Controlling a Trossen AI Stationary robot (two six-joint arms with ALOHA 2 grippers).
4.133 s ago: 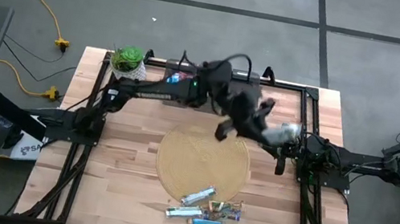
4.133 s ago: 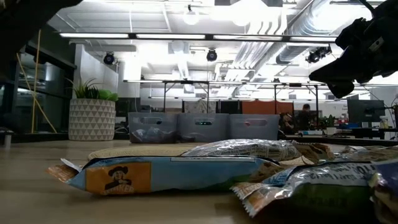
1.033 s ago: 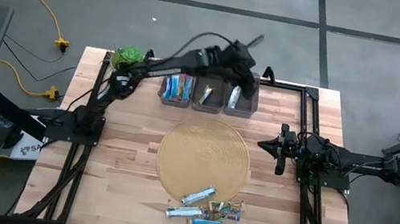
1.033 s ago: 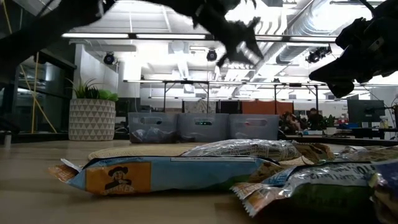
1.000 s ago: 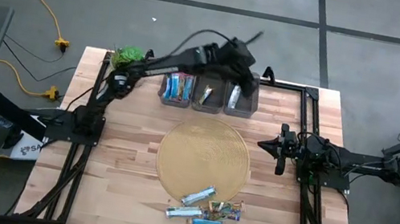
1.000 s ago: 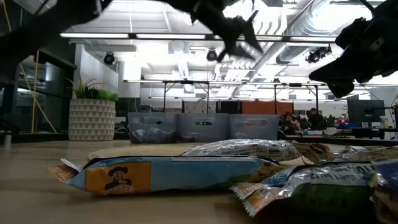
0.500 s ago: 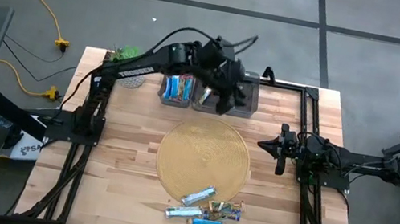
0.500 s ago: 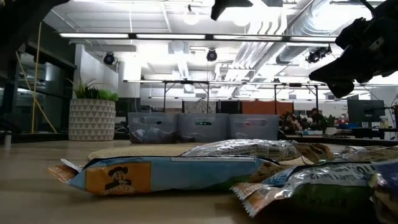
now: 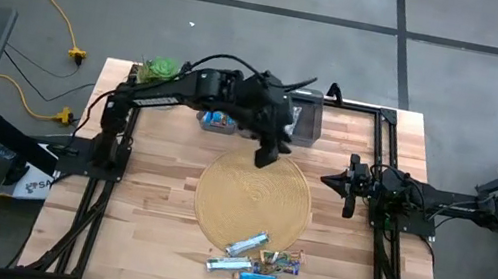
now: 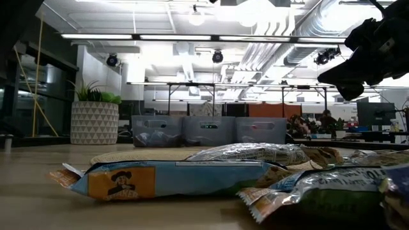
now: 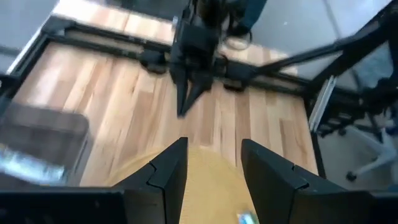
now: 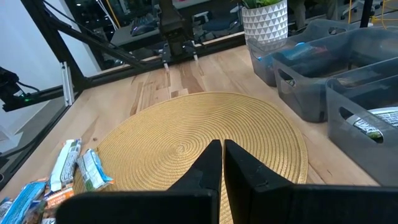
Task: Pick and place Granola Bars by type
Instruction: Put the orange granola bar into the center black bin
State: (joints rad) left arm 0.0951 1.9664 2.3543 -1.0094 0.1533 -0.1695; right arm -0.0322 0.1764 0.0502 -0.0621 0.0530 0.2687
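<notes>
Several granola bars (image 9: pixel 253 264) lie in a loose pile on the wood near the table's front edge, blue-and-white and greenish ones among them; the low view shows them close up (image 10: pixel 172 179). More bars rest inside the grey bins (image 9: pixel 300 123) at the far edge. My left gripper (image 9: pixel 265 155) hangs open and empty above the far rim of the round woven mat (image 9: pixel 254 201), just in front of the bins; nothing is between its fingers (image 11: pixel 211 149). My right gripper (image 9: pixel 331 182) waits shut at the mat's right side (image 12: pixel 217 149).
A potted plant (image 9: pixel 159 72) stands at the far left corner beside the bins (image 12: pixel 311 74). A black frame rail (image 9: pixel 382 162) borders the tabletop. The woven mat (image 12: pixel 186 143) lies flat between the bins and the bar pile (image 12: pixel 68 165).
My left gripper has drawn back from above the far right bin toward the table's near edge and a little left, now over the mat's far rim. It has passed out of the top of the low view and rolled somewhat. The bars have not moved.
</notes>
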